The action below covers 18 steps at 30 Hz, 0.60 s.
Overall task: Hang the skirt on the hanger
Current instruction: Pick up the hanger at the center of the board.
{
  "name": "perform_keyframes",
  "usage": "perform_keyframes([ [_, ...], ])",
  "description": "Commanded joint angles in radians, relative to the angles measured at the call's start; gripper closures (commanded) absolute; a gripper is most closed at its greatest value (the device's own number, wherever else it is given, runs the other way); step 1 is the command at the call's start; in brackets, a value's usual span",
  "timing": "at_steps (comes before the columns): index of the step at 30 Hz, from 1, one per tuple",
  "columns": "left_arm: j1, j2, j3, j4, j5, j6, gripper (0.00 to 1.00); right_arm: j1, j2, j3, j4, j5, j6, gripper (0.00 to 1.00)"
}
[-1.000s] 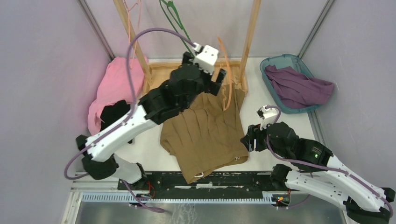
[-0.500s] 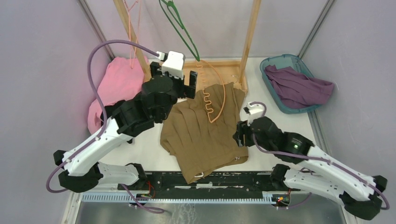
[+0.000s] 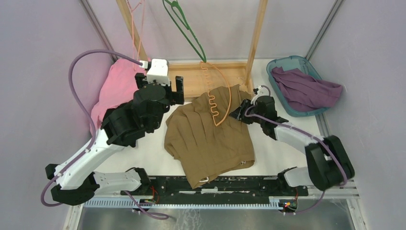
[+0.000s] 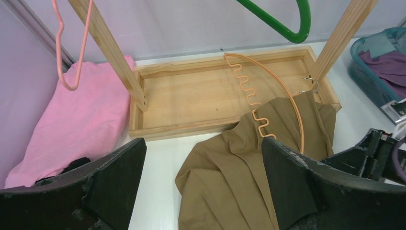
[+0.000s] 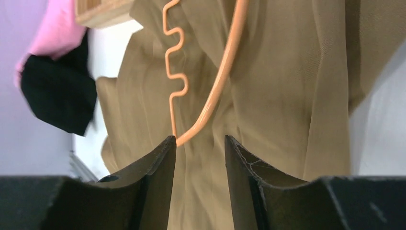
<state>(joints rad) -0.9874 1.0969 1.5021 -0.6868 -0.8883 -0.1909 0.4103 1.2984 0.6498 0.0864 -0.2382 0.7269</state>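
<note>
Now | right gripper [image 5: 199, 140] half-parted at right edge of skirt [image 3: 206, 139]; left gripper [image 4: 203, 143] released

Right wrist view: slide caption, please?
Right gripper, jaws apart, poised before the orange hanger lying on the brown skirt.

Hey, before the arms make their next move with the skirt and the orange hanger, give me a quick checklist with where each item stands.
1. Left gripper free: ok, open and empty.
2. Right gripper free: ok, jaws apart, nothing between them, at the right edge of the skirt.
3. Orange hanger reachable: ok, lying on the skirt, just ahead of the right gripper.
4. Skirt hung on the hanger: not ok, the cloth only lies under it.
5. Waistband located: cannot tell.
</note>
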Motion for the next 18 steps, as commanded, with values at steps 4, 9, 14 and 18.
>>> perform_keyframes([
  [4,0.002,-0.057,-0.094,0.005,0.03,-0.099,0.05,-0.093,0.211,-0.097,0.641,-0.285,0.224,0.52],
  [9,0.003,-0.07,-0.141,0.031,0.038,-0.097,0.05,-0.094,0.298,-0.09,0.699,-0.279,0.234,0.49],
  [14,0.004,-0.071,-0.145,0.048,0.044,-0.079,0.05,-0.093,0.395,-0.035,0.716,-0.273,0.247,0.49],
  [18,0.003,-0.077,-0.149,0.054,0.045,-0.069,0.05,-0.092,0.445,-0.008,0.711,-0.255,0.245,0.5],
])
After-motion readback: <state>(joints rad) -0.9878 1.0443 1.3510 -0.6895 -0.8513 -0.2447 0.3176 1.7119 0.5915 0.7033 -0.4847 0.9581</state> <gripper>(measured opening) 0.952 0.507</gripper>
